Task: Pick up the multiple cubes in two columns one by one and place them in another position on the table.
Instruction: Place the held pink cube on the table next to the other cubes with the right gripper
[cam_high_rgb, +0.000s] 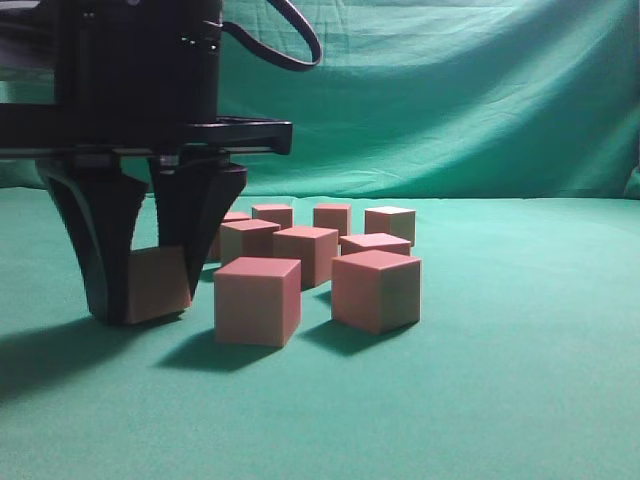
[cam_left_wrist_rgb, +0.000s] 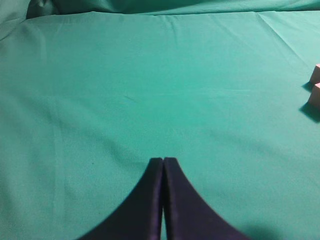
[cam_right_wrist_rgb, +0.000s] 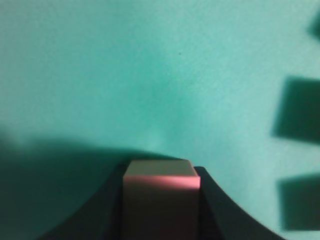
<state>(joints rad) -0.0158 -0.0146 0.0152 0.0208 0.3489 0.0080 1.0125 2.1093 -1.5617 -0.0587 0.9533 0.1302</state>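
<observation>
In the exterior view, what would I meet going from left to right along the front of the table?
The right gripper closed on a held cube → front left cube → front right cube → bare green table.

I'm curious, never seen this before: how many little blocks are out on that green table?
10 cubes: one between the right gripper's fingers at left, two in front, seven behind. Another may be hidden.
</observation>
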